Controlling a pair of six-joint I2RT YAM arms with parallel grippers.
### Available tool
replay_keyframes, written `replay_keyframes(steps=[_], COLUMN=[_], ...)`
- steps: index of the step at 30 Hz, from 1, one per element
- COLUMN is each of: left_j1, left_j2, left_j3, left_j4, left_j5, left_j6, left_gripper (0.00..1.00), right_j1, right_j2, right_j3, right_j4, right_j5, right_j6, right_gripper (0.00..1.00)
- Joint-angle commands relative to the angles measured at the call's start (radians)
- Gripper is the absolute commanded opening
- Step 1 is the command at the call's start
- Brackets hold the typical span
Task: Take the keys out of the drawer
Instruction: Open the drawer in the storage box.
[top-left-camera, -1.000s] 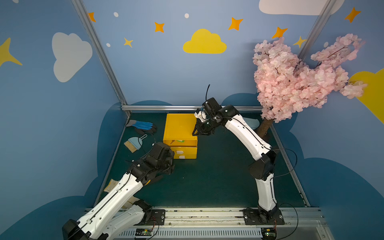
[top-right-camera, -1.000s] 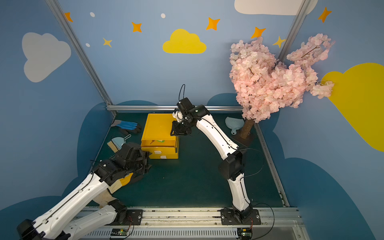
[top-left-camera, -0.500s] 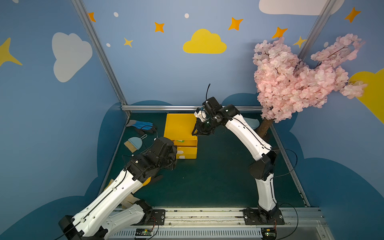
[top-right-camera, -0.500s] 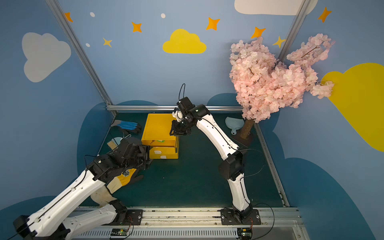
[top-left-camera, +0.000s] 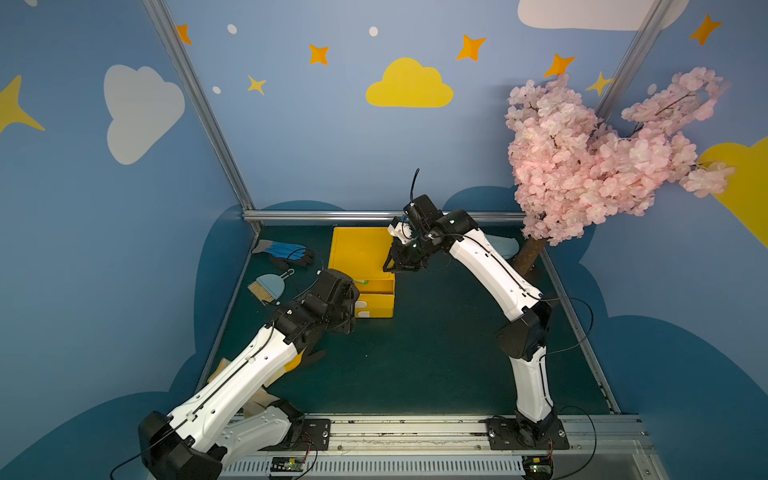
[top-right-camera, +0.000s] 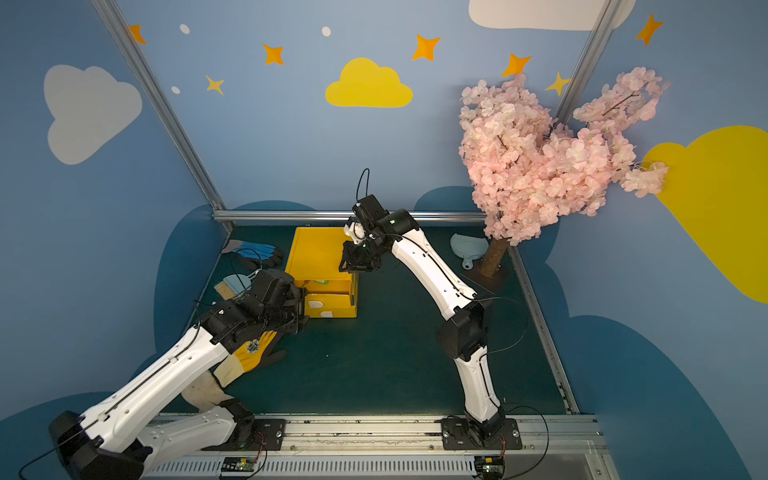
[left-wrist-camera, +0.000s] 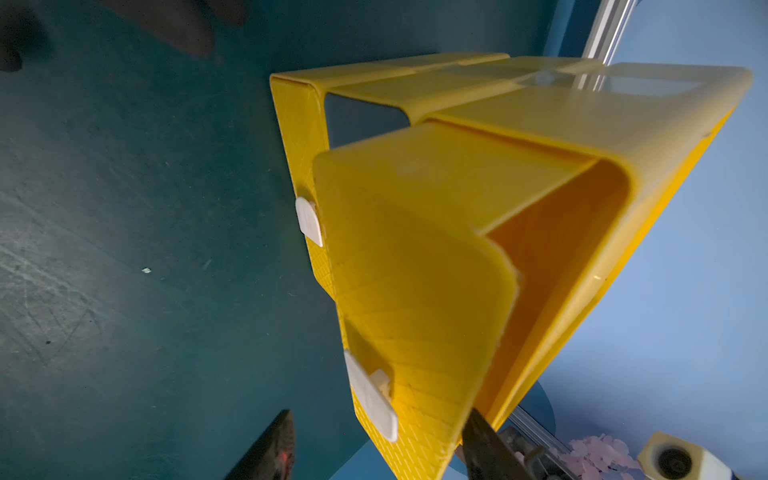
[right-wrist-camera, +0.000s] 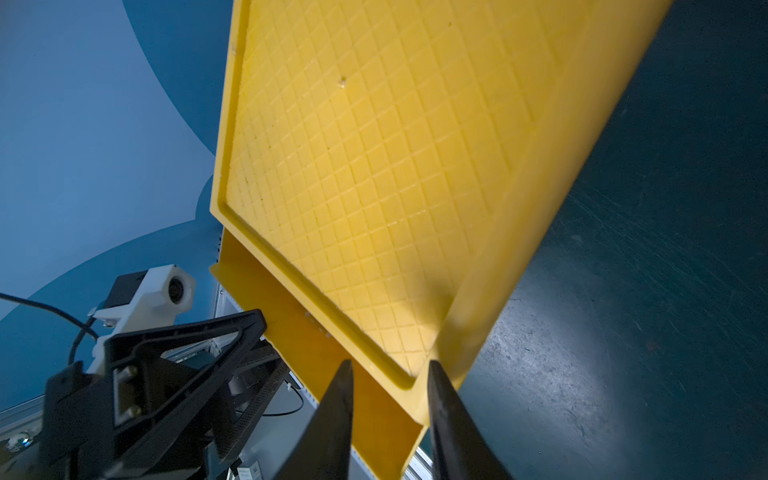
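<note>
Keys (top-left-camera: 362, 282) lie in pulled-out drawer (left-wrist-camera: 415, 270) of yellow unit (top-left-camera: 359, 249) on tabletop (top-left-camera: 436, 353), only a green tag showing; left end effector (left-wrist-camera: 378, 415) wide, astride drawer front, not gripping; right end effector (right-wrist-camera: 388, 365) narrow, astride unit's top corner, can't tell if clamped

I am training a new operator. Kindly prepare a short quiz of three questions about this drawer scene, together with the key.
1. True or false: the upper drawer is pulled out.
2. What is at the top front corner of the box? A) left end effector B) right end effector C) nothing
3. Fill in: the tag showing in the open drawer is ___.
Key: 1 true; 2 B; 3 green.
</note>
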Motion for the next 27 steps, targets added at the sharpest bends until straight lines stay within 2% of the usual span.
replay_keyframes(steps=[1,7,15,27], left_j1=[0.015,0.023,0.022,-0.012], left_j2=[0.005,-0.002,-0.071,-0.132], left_j3=[-0.016,-0.023,-0.034,-0.057], left_j4=[0.000,-0.024,-0.150,-0.231], left_j5=[0.028,0.064,0.089,0.139], left_j6=[0.015,0.013,0.007,-0.009], left_gripper=[0.65,0.64,0.64,0.64], right_j1=[0.005,0.005,0.000,0.007], right_j2=[0.023,0.033,0.049,0.057], right_j3=[0.022,0.038,0.059,0.065], right_j4=[-0.003,-0.001,-0.002,-0.021], right_j5=[0.004,0.007,0.017,0.005], right_j6=[0.010,0.004,-0.031,-0.042], right_gripper=[0.31,0.31,0.32,0.32])
